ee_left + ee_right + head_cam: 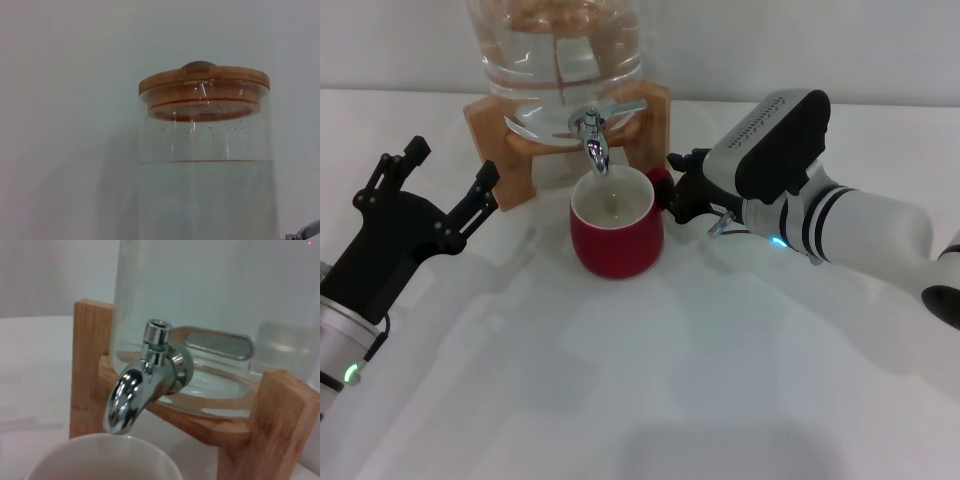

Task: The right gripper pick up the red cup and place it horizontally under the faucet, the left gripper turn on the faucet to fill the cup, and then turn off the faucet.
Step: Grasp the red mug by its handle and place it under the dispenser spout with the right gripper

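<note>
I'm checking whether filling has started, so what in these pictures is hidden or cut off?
- Right gripper, head view: its own housing covers the fingers at the red cup's handle, so grip unclear.
- Red cup, right wrist view: only the rim shows, the rest is cut off.
- Faucet, left wrist view: cut off at the corner.
- Water jar, head view: top cut off.
- Left gripper: open, clear of the faucet.

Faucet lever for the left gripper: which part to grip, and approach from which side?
Grip the flat chrome lever of the faucet, on the end sticking out toward the robot's right, probably reaching over the red cup. The open left gripper is left of the wooden stand; the right gripper is at the cup's handle.
</note>
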Tool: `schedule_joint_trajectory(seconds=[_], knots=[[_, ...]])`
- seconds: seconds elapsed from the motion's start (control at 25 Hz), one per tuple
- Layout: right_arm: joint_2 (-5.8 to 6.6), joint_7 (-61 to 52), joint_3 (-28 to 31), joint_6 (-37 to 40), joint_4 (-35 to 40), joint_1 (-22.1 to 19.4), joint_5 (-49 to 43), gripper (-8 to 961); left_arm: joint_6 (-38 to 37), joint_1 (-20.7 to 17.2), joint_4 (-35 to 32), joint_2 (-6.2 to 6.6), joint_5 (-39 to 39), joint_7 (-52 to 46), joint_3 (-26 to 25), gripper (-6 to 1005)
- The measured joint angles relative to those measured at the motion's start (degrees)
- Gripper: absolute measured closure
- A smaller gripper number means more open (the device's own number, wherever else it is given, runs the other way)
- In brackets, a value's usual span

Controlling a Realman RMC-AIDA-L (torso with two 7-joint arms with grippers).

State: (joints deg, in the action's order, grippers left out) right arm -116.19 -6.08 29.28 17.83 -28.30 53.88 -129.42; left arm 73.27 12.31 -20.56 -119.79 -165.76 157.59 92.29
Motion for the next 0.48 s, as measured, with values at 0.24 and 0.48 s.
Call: schedule_joint_trajectory(seconds=[0.24, 0.48], knots=[[0.0, 0.0, 0.3, -0.4, 0.2, 0.0, 0.2, 630, 0.1, 0.0, 0.0, 0.0, 0.0, 0.0, 0.0, 127], [0.0, -0.1, 0.2, -0.5, 0.2, -0.1, 0.2, 629, 0.2, 0.1, 0.0, 0.0, 0.0, 0.0, 0.0, 127]])
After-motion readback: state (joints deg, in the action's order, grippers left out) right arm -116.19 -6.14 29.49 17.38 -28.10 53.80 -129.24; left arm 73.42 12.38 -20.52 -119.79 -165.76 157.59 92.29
